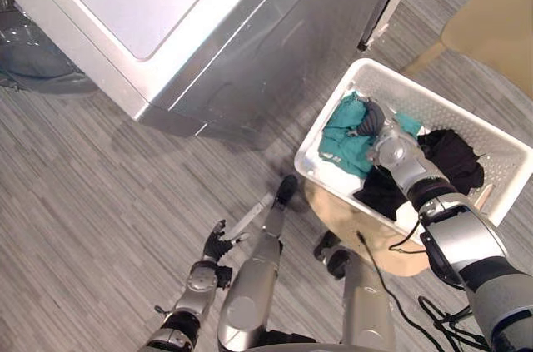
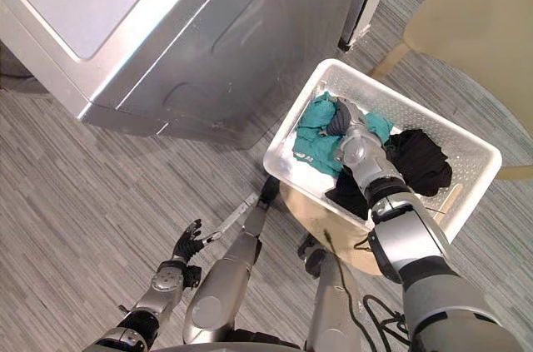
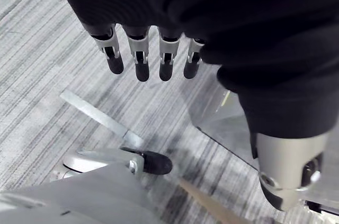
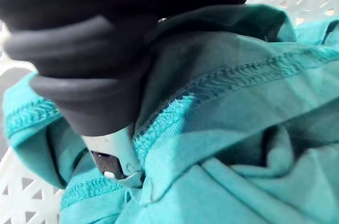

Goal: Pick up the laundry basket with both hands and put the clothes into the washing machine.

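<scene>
Left hand (image 1: 218,245), nearest the robot and well apart from the basket (image 1: 441,102): relaxed and spread above the floor, holding nothing. Basket: white lattice plastic, resting on a tan chair (image 1: 337,215) and not lifted. Right hand (image 1: 372,121): inside the basket at the end closest to the washer (image 1: 225,44), pressed down into a teal garment (image 1: 346,140); cloth folds over it in the right wrist view, so it cannot be told whether it grips or merely rests. A black garment (image 1: 454,156) lies beside the teal one, further along the basket from the washer. Washer: silver, standing to the left of the basket and near it; its opening cannot be made out. Handling, as judged: the basket looks stiff and light, and it is best taken by the rim on two opposite sides so it stays level. The clothes are soft and limp, and they will sag and trail when raised. A bunched fold near the middle of a garment gives a surer hold than a hem.
</scene>
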